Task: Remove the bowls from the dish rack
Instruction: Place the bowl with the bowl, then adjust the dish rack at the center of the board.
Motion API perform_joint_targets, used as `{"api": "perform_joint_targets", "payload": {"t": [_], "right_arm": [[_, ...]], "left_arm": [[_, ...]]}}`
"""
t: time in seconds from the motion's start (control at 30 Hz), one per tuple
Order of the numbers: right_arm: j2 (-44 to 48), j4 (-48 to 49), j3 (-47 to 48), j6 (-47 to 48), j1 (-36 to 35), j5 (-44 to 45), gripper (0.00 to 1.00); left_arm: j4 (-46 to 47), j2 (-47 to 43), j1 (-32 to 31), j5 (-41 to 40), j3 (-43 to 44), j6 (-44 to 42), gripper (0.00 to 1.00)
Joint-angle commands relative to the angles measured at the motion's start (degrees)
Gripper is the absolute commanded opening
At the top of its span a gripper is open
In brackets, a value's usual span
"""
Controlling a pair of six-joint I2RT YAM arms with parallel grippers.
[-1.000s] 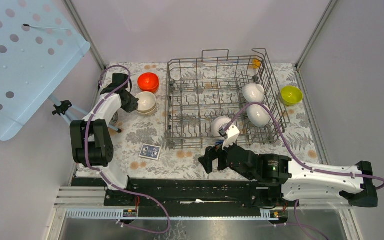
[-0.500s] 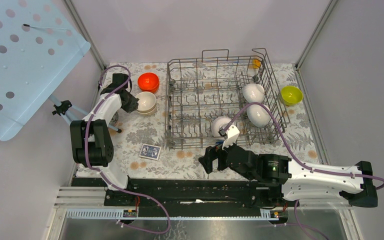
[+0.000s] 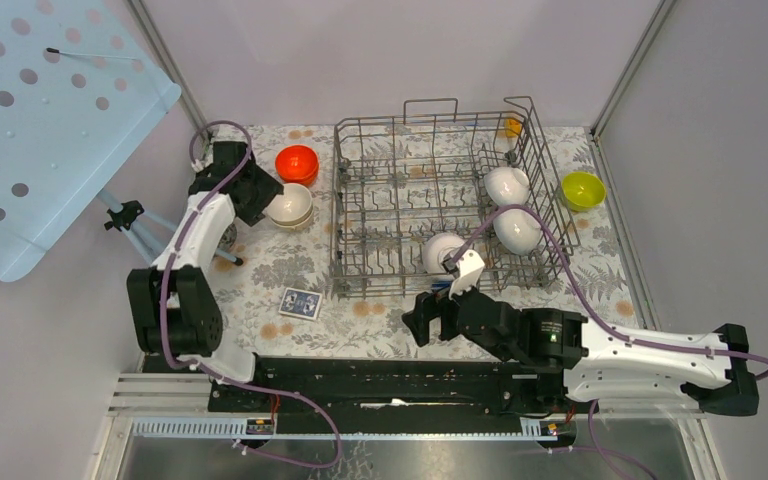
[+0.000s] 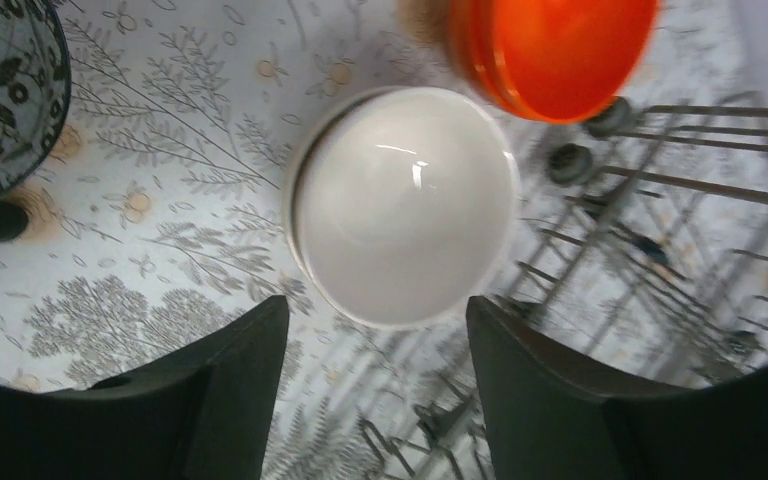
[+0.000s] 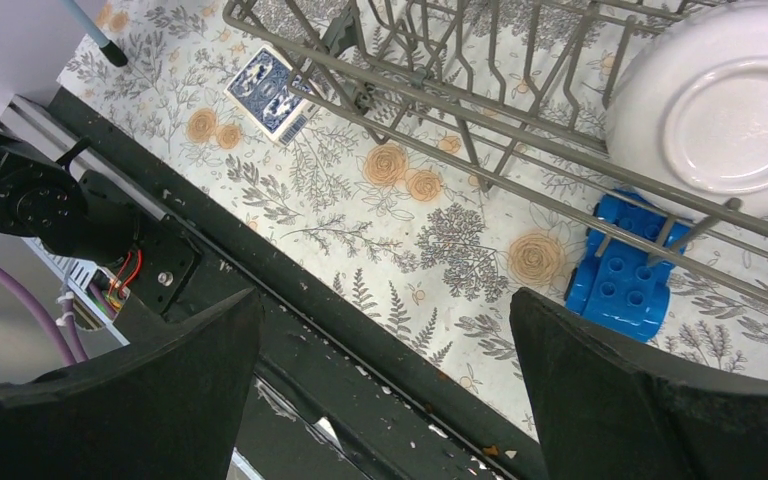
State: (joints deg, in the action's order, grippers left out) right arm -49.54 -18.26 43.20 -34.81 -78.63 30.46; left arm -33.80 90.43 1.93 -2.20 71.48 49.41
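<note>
The left hand [image 4: 375, 305] is open. Its two dark fingers stand apart at the bottom of the left wrist view, and the beige bowl [image 4: 405, 200] sits free on the bench [image 3: 260, 270] just above them, mouth up. A doubled rim on its left side hints that it is nested in a second bowl, but I cannot be sure. The orange-red bowl [image 4: 550, 50] sits just beside it at the upper right.

The step in hand looks like getting ready to grasp this bowl. To do it well, the left hand should move in over the bowl's rim and close on it. A sideways swing could clip the rim and push the bowl into its orange-red neighbour or the corner of the dish rack [image 3: 390, 200].

Three white bowls [image 3: 443, 250] stand in the rack, in the centre and right of the top view. A yellow-green bowl [image 3: 582, 189] is already out on the bench at the right.

The right hand [image 5: 382, 300] is spread wide and empty over the bench's near edge. The nearest white bowl is at the upper right of its view, base toward the camera, so the hand will need to reach over the rack's front rail to get it.
</note>
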Motion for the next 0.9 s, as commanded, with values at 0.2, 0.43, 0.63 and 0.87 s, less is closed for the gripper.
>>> {"api": "perform_joint_targets", "payload": {"t": [0.2,0.43,0.63,0.87], "right_arm": [[5.3,-1.0,-0.3,1.3,0.1,4.0,1.0],[4.0,-0.1,-1.0,1.2,0.1,2.2,1.0],[4.2,0.0,-1.6,1.1,0.1,2.0,1.0],[3.8,0.3,-1.9,1.5,0.1,2.0,1.0]], "left_arm": [[9.0,-9.6,-4.5,3.5,-2.5,-4.4,0.69],[19.2,-2.7,-7.2,13.4,-1.7,-7.9,0.4],[18.9,2.8,-7.2,12.4,1.6,-8.0,0.25],[18.8,6.8,-7.2,12.2,2.5,-8.3,0.18]]}}
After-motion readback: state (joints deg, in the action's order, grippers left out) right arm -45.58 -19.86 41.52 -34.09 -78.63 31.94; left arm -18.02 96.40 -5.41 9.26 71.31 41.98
